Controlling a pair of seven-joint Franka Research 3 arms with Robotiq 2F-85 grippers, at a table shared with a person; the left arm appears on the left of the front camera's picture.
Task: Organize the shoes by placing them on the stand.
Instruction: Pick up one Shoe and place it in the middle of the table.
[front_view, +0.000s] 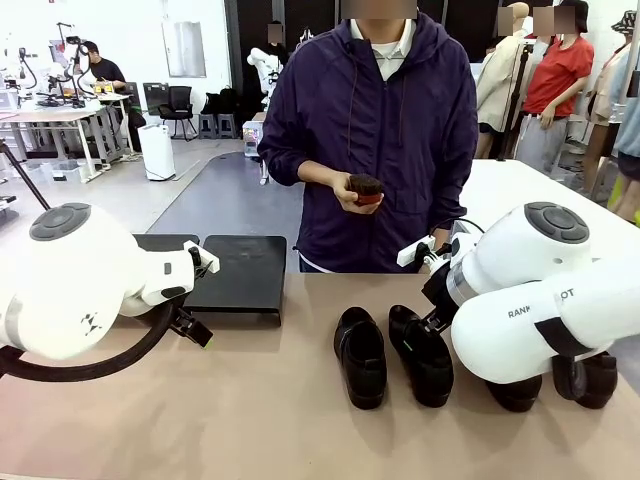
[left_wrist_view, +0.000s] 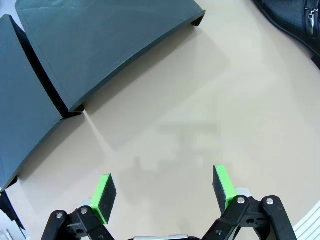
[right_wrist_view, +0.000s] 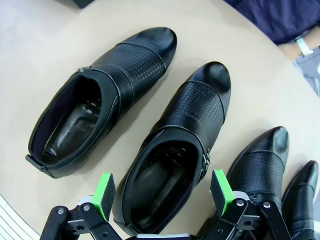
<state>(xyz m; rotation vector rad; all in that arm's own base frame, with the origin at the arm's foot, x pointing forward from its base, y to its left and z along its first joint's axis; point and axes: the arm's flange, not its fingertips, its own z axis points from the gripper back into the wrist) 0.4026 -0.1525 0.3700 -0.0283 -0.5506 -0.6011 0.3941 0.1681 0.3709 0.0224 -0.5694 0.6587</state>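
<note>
Several glossy black shoes stand in a row on the tan table, toes toward the person: one (front_view: 361, 355), a second (front_view: 421, 353), and two more (front_view: 515, 393) (front_view: 588, 378) partly behind my right arm. Two low black stands lie at the table's far left, with nothing on them. My right gripper (right_wrist_view: 162, 187) is open, hovering over the heel end of the second shoe (right_wrist_view: 175, 145), with the first shoe (right_wrist_view: 100, 100) beside it. My left gripper (left_wrist_view: 165, 187) is open over bare table, just short of the stands' edge (left_wrist_view: 105, 45).
A person in a dark purple jacket stands at the table's far side, holding a small dark brush-like object (front_view: 363, 189) in one hand. Bare tan tabletop (front_view: 250, 410) stretches between the stands and the shoes and along the near edge.
</note>
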